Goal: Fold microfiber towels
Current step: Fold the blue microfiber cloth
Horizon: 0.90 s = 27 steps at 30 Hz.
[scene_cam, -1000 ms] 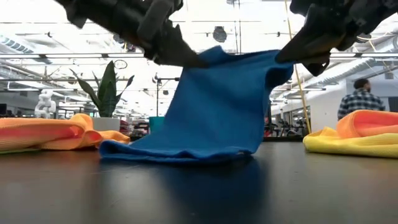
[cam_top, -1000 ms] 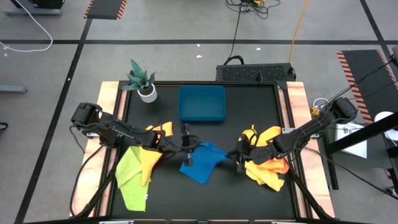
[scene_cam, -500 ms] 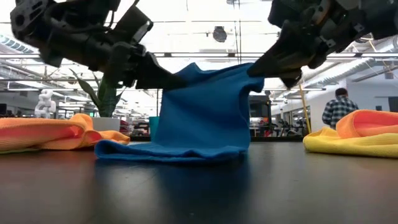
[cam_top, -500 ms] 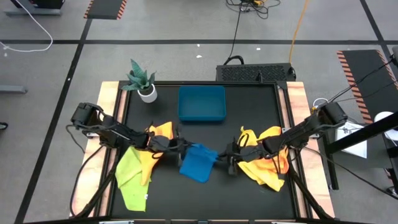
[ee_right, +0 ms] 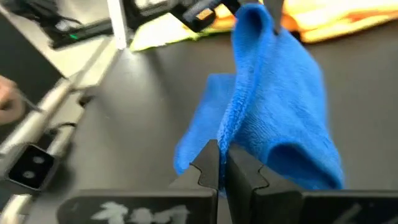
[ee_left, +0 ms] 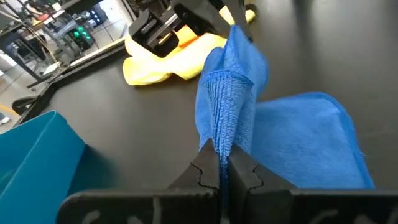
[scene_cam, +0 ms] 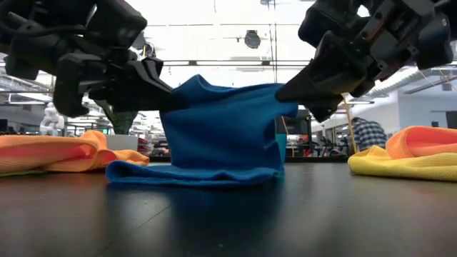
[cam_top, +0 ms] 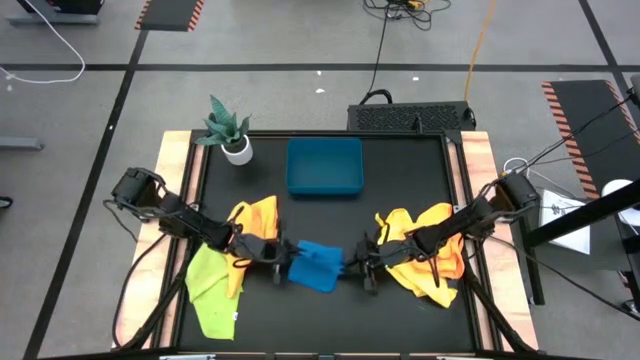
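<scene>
While both arms meet mid-tabletop:
tabletop (cam_top: 400, 170): black, tray and plant at far edge
blue towel (cam_top: 318, 266): centre, top edge lifted, lower part lying flat
left pincer (cam_top: 285, 264): clamped on towel's left corner
right pincer (cam_top: 352, 266): clamped on right corner
hidden: towel piles either side partly under arms
</scene>
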Each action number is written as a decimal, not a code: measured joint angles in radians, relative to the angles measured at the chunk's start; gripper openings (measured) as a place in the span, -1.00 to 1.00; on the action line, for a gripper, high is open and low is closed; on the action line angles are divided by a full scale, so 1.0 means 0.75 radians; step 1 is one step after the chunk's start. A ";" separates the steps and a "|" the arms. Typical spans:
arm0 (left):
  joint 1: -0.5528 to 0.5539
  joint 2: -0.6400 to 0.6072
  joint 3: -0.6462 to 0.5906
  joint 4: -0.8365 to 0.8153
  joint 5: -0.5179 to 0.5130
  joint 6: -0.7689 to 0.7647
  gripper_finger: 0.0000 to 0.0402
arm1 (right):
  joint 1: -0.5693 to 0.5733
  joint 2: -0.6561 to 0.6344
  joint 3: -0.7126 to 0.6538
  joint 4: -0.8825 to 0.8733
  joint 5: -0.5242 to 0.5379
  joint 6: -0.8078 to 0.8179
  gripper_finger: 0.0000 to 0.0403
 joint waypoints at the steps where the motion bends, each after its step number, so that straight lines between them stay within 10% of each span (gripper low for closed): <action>1: -0.005 0.000 0.000 -0.003 0.000 0.003 -0.99 | 0.000 0.019 0.000 0.032 -0.013 -0.002 -0.99; 12: -0.007 0.002 -0.005 -0.123 0.160 -0.055 -0.87 | 0.004 0.126 0.002 0.164 -0.076 -0.003 -0.94; 27: -0.042 0.002 -0.004 -0.148 0.207 -0.129 -0.59 | 0.020 0.129 0.016 0.226 -0.153 -0.046 -0.34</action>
